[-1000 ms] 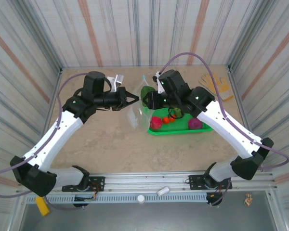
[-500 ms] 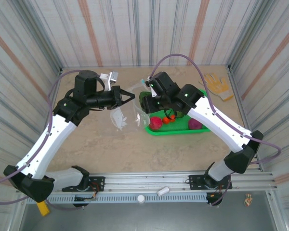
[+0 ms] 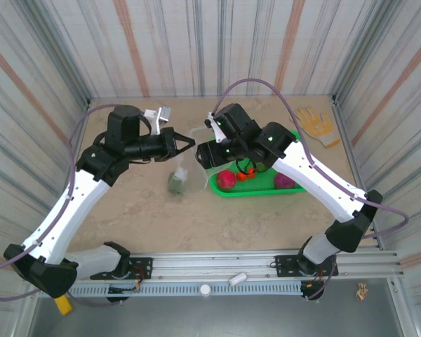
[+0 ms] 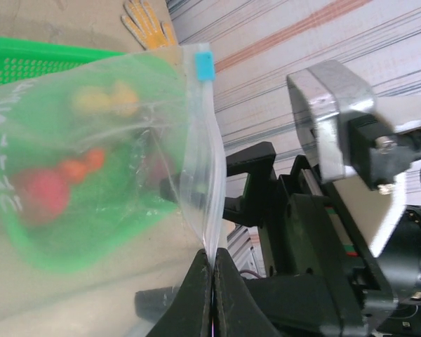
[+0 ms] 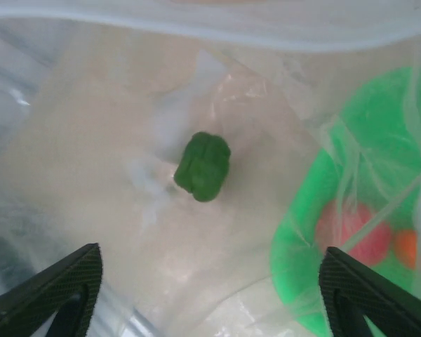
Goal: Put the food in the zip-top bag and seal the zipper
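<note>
The zip-top bag point(image 3: 185, 167) hangs clear and floppy from my left gripper point(image 3: 187, 142), which is shut on its top edge point(image 4: 212, 256). The zipper's light blue slider tab point(image 4: 204, 64) sits at the far end of the mouth strip. A green piece of food point(image 3: 175, 182) lies at the bottom of the bag point(image 5: 202, 166). My right gripper point(image 5: 209, 254) stands open over the bag's mouth, looking down into it with nothing between its fingers. More food lies in the green basket: a magenta piece point(image 3: 226, 180), an orange piece point(image 3: 242, 175) and a maroon piece point(image 3: 284, 181).
The green mesh basket point(image 3: 261, 189) rests on the table just right of the bag, under my right arm. A tan glove point(image 3: 316, 125) lies at the back right. Striped walls enclose the table on three sides.
My right gripper has opened and the green piece has dropped to the bottom of the bag. The bag now sags lower under the left gripper, which shifted slightly left.
</note>
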Controlling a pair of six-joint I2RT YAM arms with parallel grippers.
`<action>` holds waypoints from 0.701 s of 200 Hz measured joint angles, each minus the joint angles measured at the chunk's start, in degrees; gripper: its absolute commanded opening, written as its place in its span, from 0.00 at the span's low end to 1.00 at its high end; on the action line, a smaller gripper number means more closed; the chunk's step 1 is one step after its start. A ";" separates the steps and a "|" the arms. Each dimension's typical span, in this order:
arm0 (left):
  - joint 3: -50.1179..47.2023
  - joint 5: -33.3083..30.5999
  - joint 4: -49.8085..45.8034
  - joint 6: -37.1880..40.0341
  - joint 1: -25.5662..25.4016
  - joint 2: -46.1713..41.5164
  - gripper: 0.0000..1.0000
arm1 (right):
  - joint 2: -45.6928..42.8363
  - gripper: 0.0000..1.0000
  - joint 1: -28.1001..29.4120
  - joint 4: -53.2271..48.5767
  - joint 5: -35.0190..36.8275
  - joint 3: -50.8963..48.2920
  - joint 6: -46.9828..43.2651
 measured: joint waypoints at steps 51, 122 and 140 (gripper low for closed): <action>-2.38 -0.11 -2.14 0.11 5.05 -2.45 0.00 | -3.19 0.64 -3.04 1.36 -5.60 1.29 -0.11; -2.89 1.40 -3.98 0.07 7.91 -6.23 0.00 | -12.96 0.67 -13.03 5.20 -7.89 -2.36 0.17; -2.89 1.42 -4.02 0.09 8.24 -6.56 0.00 | -14.16 0.68 -17.59 5.77 -6.60 -8.20 0.79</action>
